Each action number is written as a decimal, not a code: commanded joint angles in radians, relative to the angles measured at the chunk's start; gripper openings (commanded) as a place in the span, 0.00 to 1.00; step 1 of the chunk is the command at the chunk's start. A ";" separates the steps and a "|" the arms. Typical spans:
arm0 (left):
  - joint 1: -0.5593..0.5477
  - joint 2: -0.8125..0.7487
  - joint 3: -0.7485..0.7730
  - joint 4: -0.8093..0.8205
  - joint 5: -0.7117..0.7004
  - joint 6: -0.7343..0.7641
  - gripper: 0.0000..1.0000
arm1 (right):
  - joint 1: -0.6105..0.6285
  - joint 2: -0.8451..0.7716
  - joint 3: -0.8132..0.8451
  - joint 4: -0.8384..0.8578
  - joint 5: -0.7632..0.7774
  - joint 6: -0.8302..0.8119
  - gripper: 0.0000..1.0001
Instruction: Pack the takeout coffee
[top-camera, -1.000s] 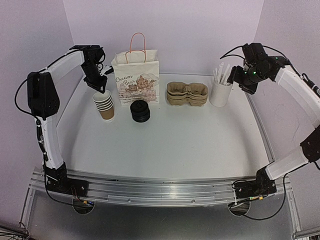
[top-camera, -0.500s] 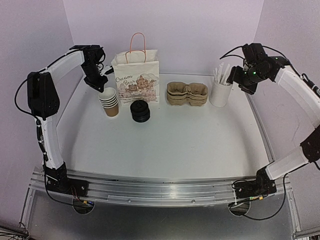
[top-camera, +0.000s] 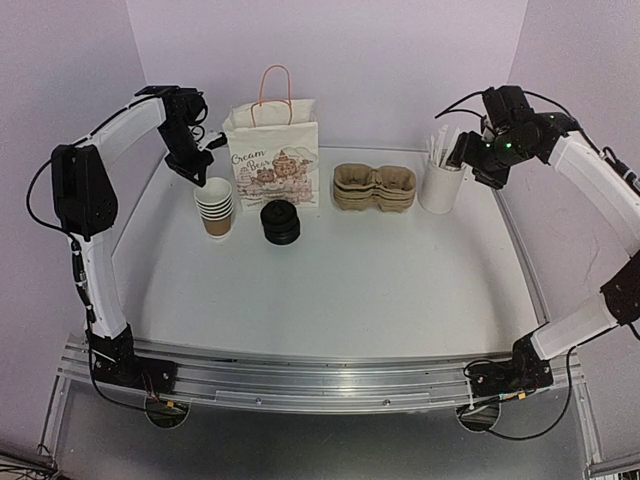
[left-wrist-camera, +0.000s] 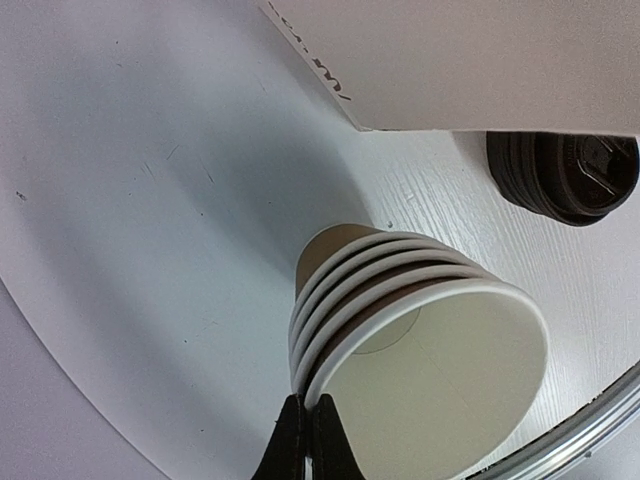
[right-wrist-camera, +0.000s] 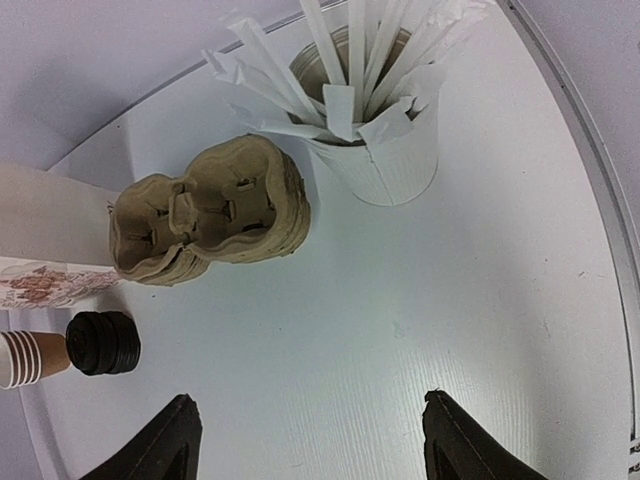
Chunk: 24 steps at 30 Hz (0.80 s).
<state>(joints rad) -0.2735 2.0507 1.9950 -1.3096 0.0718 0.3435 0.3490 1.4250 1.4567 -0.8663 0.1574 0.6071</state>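
No single lidded takeout coffee is in view. A nested stack of lidless brown cups (top-camera: 215, 208) (left-wrist-camera: 345, 262) stands left of the paper bag, leaning a little. My left gripper (top-camera: 203, 176) (left-wrist-camera: 306, 440) is shut on the rim of the top cup (left-wrist-camera: 440, 380), one finger inside and one outside. A stack of black lids (top-camera: 280, 222) (left-wrist-camera: 568, 175) sits just right of the cups. My right gripper (top-camera: 470, 152) (right-wrist-camera: 310, 402) hangs open and empty above the table at the back right.
A printed paper bag (top-camera: 272, 160) with pink handles stands at the back. Right of it lie stacked pulp cup carriers (top-camera: 374, 188) (right-wrist-camera: 215, 215), then a white cup of wrapped straws (top-camera: 440, 185) (right-wrist-camera: 385, 160). The table's raised rim (top-camera: 520, 250) runs along the right.
My left gripper has closed onto the top cup's rim, and the cup stack has shifted slightly right toward the bag. The right arm has barely moved.
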 joint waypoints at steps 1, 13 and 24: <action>0.012 -0.076 0.043 -0.061 0.058 -0.033 0.00 | 0.069 0.023 0.040 0.032 -0.057 0.027 0.71; 0.042 -0.118 -0.056 0.005 0.149 -0.121 0.00 | 0.468 0.376 0.234 0.412 -0.215 0.181 0.68; 0.054 -0.181 0.018 -0.012 0.038 -0.113 0.00 | 0.547 0.689 0.531 0.485 -0.341 0.197 0.67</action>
<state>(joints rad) -0.2298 1.9584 1.9179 -1.3090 0.1757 0.2306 0.9033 2.1045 1.9137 -0.4355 -0.1436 0.7865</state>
